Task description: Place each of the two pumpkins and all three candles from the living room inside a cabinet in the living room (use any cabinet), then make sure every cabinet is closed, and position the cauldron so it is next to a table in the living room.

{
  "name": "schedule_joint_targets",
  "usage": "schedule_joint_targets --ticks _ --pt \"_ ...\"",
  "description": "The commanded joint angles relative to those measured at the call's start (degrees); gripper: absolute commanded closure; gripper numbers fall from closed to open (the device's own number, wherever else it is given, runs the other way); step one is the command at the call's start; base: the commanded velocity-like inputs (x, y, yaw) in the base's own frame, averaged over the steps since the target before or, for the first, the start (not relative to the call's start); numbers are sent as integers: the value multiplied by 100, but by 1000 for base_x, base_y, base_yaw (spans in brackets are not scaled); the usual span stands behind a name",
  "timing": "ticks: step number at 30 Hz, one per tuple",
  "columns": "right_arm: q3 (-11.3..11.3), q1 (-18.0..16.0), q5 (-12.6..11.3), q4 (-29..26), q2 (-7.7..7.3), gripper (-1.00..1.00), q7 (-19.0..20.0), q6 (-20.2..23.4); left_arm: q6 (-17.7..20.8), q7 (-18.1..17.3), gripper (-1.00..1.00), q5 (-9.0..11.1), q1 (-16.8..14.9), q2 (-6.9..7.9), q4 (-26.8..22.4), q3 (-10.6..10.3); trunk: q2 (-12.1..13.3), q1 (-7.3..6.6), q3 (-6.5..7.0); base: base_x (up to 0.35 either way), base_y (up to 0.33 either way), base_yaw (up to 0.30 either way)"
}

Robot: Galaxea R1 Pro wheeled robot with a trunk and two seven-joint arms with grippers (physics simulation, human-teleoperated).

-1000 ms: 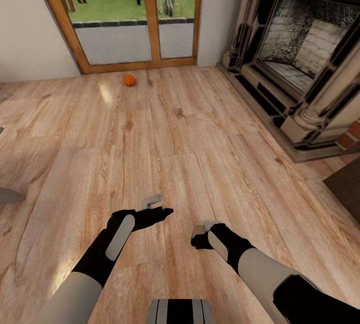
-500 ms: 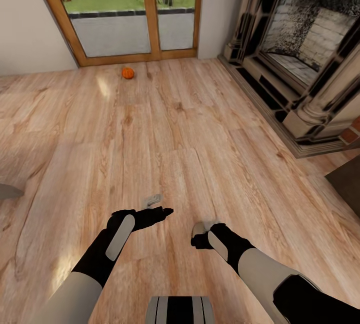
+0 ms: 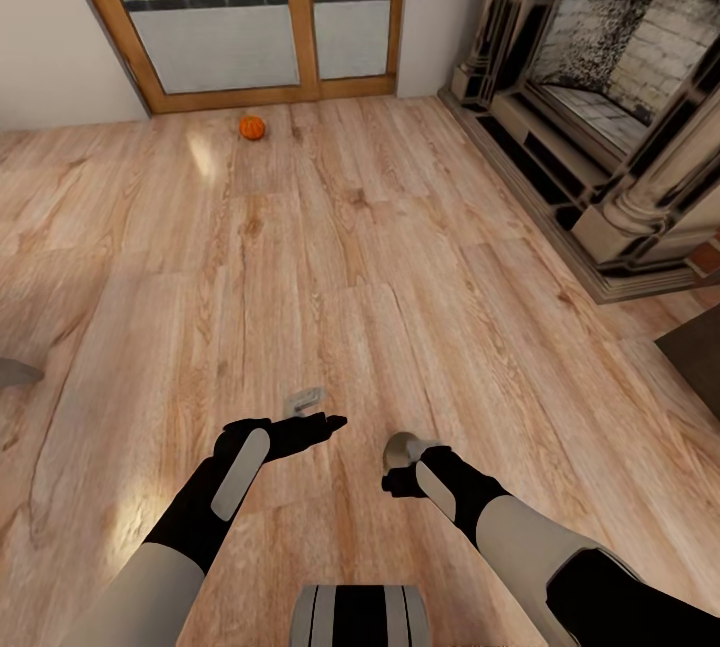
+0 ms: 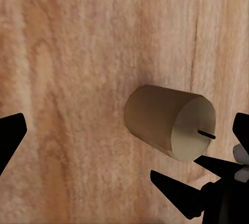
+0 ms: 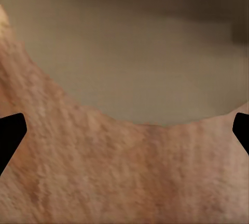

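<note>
Left tool (image 3: 318,409): you have it low over the floor, ahead of the black forearm. In your left wrist view the dark fingertips (image 4: 11,136) sit at the far edges with the candle on the planks between them, so it stands wide and holds nothing.
Right tool (image 3: 400,457): it points down just beside the candle. In your right wrist view the two dark tips (image 5: 10,135) sit at opposite edges, spread wide, with the candle's pale side (image 5: 135,52) close in front, above the gap. You cannot tell from these views whether a finger touches it.
Candle (image 3: 401,446): it is on the wooden floor (image 3: 380,247) right at the right tool, mostly hidden by it in the head view. Your left wrist view shows it (image 4: 168,121) as a stubby grey-brown cylinder with a paler top and a thin dark wick, with the black of the right arm (image 4: 207,195) next to it.
Pumpkin (image 3: 252,127): small, orange and ribbed, resting on the floor well ahead of you, just in front of the glass door (image 3: 255,17) with its wooden frame.
Fireplace (image 3: 610,97): the ornate stone surround stands to your right, well apart from both arms.
Dark corner (image 3: 695,352): a brown edge shows low on the right; you cannot tell what it belongs to.
Grey shape (image 3: 15,372): a sliver at the left edge, too little to name.
</note>
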Motion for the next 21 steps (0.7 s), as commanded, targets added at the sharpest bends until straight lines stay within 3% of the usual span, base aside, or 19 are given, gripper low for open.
schedule_joint_targets --ticks 1,21 --pt "40 -2 -61 -11 -3 -100 -47 21 19 51 -100 59 -2 1 -7 -4 -2 -1 -4 0 0 0" --pt "40 1 -68 -11 -3 -100 -48 21 19 48 -100 57 -2 -6 -7 -11 -4 4 -48 0 0 0"
